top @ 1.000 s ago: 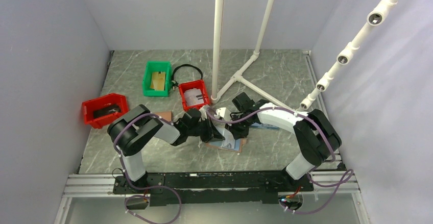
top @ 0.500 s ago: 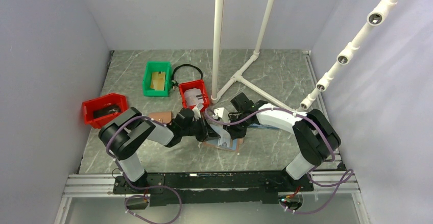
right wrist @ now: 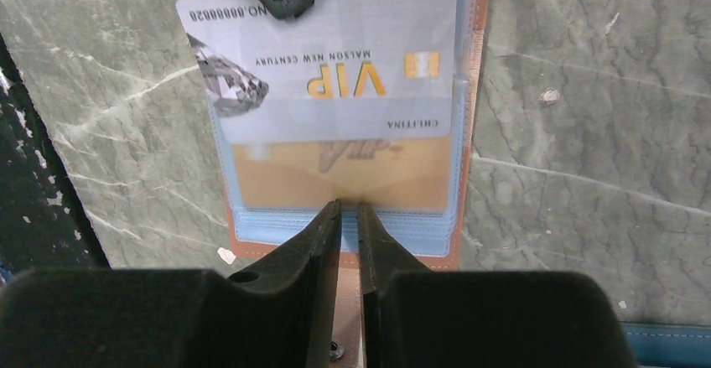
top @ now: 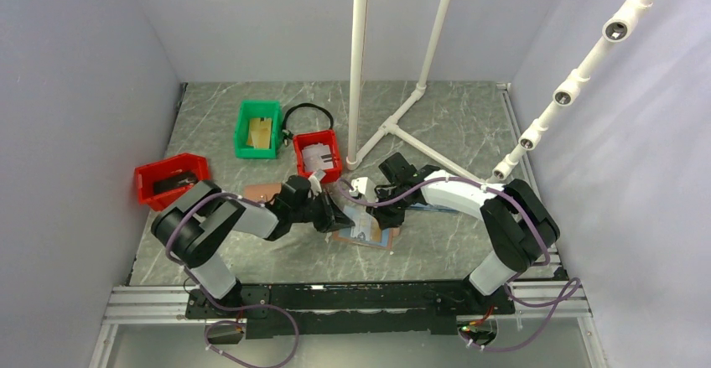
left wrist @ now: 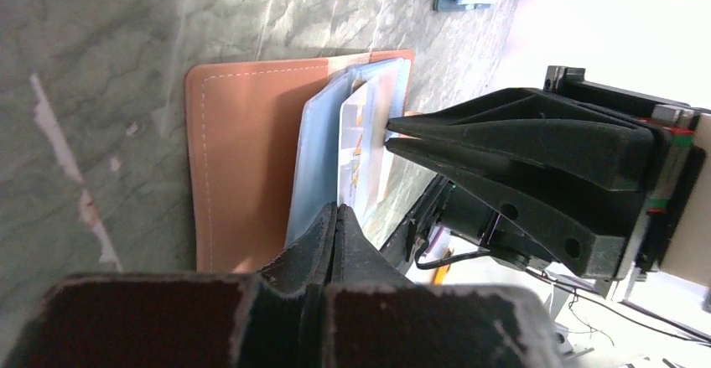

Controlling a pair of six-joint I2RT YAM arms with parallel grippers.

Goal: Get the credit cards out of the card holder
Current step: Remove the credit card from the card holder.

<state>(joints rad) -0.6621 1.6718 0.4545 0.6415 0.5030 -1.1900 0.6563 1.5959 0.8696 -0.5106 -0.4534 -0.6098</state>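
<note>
Left gripper (left wrist: 335, 217) tight on credit card (right wrist: 335, 66)

Two red bins (top: 149, 194) (top: 298, 154), one green bin (top: 256, 154), three card holders (left wrist: 243, 158), two credit cards (right wrist: 335, 75) (right wrist: 335, 175).

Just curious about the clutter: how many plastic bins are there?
3: a green bin at the back left, a red bin right of it, a second red bin near the left wall. More may be hidden.

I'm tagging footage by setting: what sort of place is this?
Probably a lab robot cell: plain walls box in a marble-look tabletop, two arms bolt to an aluminium rail, a white pipe frame stands behind.
</note>
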